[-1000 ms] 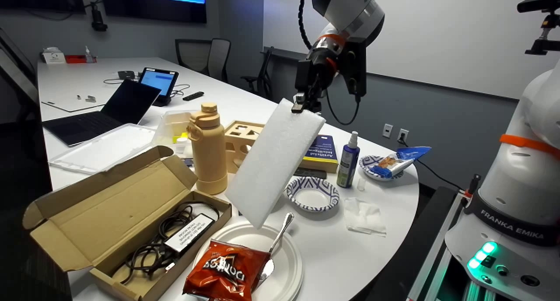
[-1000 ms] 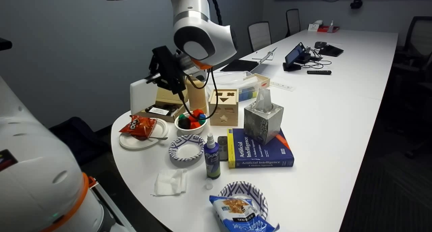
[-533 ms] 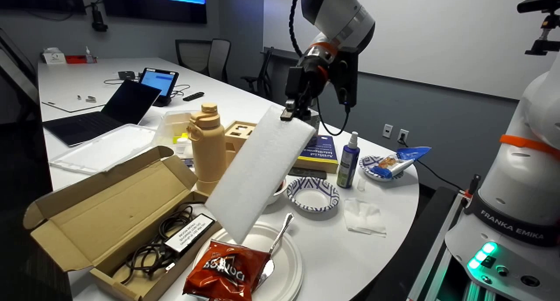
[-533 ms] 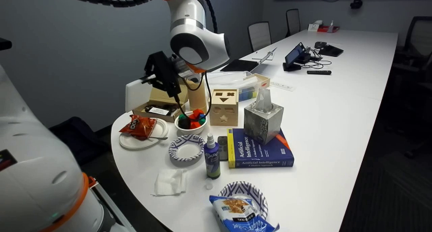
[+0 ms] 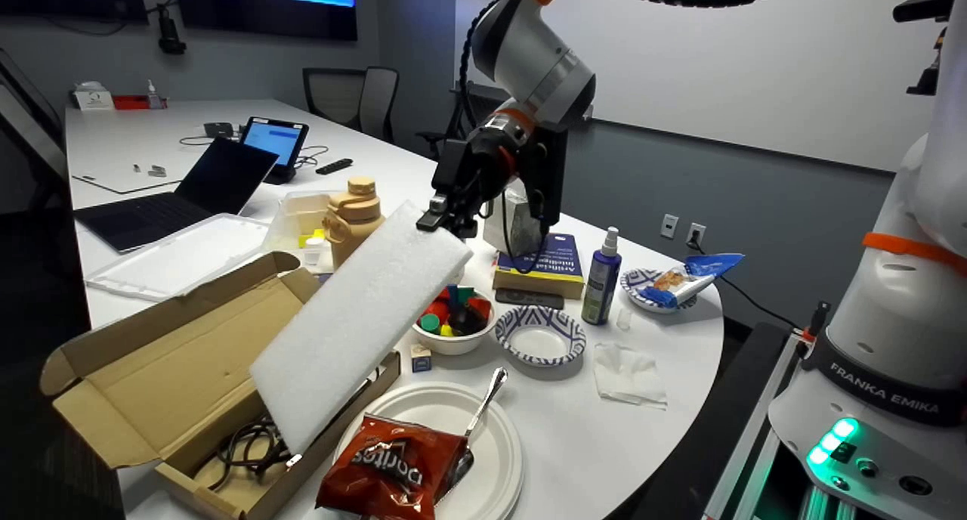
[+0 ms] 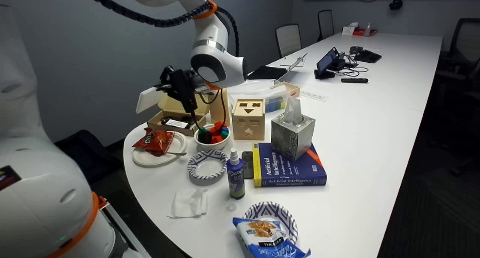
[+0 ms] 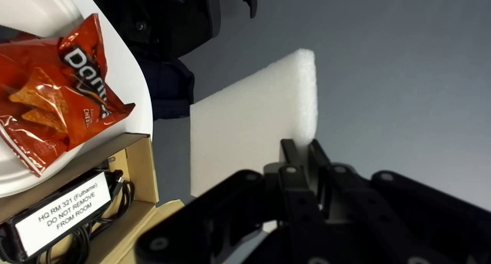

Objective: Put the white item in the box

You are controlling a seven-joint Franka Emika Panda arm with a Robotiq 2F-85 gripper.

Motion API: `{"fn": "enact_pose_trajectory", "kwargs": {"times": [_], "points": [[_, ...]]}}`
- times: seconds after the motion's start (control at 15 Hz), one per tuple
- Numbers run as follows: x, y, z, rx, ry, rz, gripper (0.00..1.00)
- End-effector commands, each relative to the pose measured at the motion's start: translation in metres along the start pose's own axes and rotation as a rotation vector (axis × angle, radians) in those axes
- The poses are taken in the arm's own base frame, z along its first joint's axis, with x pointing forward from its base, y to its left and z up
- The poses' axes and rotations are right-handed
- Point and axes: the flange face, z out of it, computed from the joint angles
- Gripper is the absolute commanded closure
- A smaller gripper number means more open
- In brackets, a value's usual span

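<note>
We see the gripper clamped narrow on the upper end of the white sheet; the wrist view shows it straddling the edge and pressing both faces. In an exterior view the sheet slants from the gripper toward seven o'clock, its lower end in front of the open cardboard box. Whether sheet and box touch, we cannot tell.

We read "Doritos" on the red chip bag, which lies on a white plate at the cardboard box's four o'clock. In an exterior view we read "Artificial Intelligence" and "A Modern Approach" on the blue book. A tissue box stands on it; the spray bottle at the book's nine o'clock is marked "EXPO", and near six o'clock the snack bag says "ORIGINAL", its other lettering too blurred for us.

Only the wrist view lets us read the adapter inside the cardboard box: "HQ RM 321 (Fulhame) DO NOT REMOVE FROM ROOM". Only in an exterior view do we make out the letter block, just beside the bowl of colored blocks at its seven o'clock, and "FRANKA EMIKA" on the robot base, toward four o'clock in that view. In an exterior view we get the wooden box with its star-shaped hole, toward eleven o'clock from the book.
</note>
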Motion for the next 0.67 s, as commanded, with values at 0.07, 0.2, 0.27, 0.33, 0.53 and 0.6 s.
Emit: {"fn": "enact_pose_trajectory", "kwargs": {"times": [0.07,0.2,0.27,0.33,0.53,0.6], "points": [[0.036,0.028,0.019,0.052,0.002,-0.034,0.97],[0.047,0.039,0.031,0.042,-0.017,-0.027,0.97],[0.053,0.043,0.038,0.036,-0.024,-0.027,0.97],[0.058,0.048,0.043,0.031,-0.027,-0.025,0.97],[0.07,0.058,0.058,0.038,-0.035,-0.02,0.97],[0.073,0.06,0.061,0.036,-0.036,-0.02,0.97]]}}
